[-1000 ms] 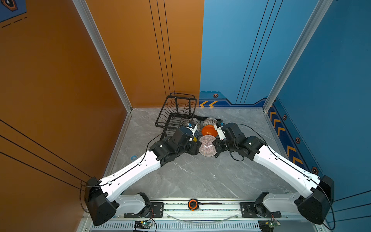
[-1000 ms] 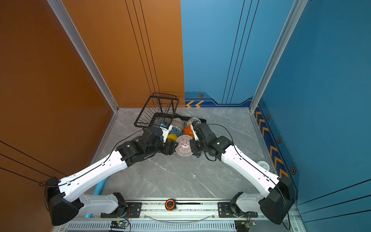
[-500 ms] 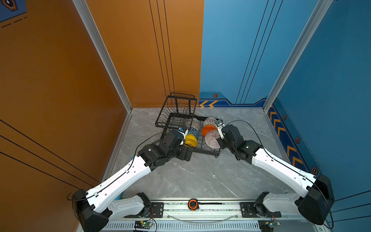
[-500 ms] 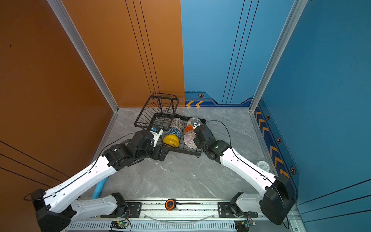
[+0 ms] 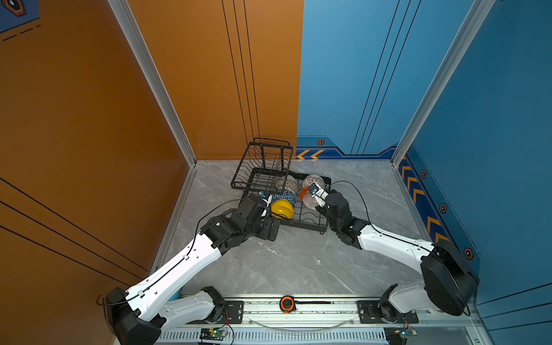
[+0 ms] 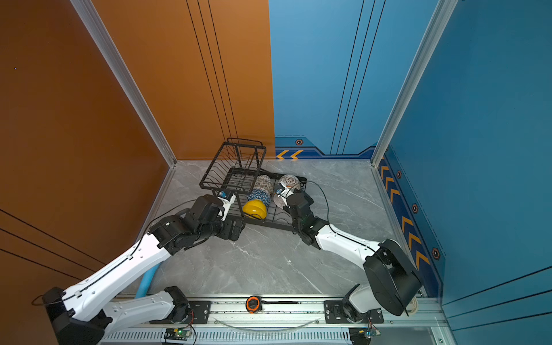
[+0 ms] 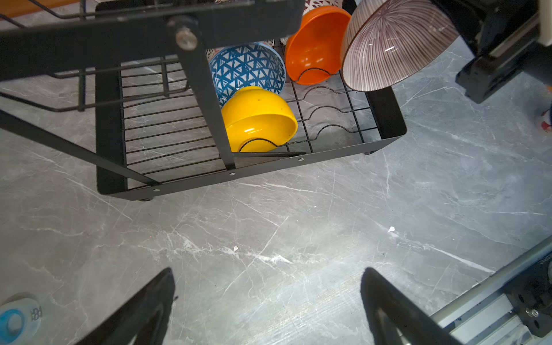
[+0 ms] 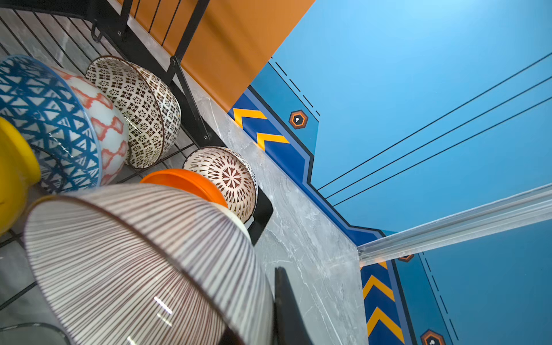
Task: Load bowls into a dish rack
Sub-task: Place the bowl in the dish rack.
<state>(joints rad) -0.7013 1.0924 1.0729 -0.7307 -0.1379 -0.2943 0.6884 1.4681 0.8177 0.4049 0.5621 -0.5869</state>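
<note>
Left gripper (image 7: 268, 270) now open, off yellow bowl (image 7: 260, 119); right gripper (image 5: 313, 199) tight on striped bowl (image 8: 143, 263).

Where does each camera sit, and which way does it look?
Top views: both high above the base rail, looking down at the dish rack; left arm and right arm show.
Left wrist: on the left arm, low over the tabletop, facing the rack's front; fingertips of the open left tool show.
Right wrist: on the right arm, behind the striped bowl held by the right tool, looking up at the blue wall; one finger shows.
Shared: both wrist views show the yellow bowl and orange bowl.
</note>
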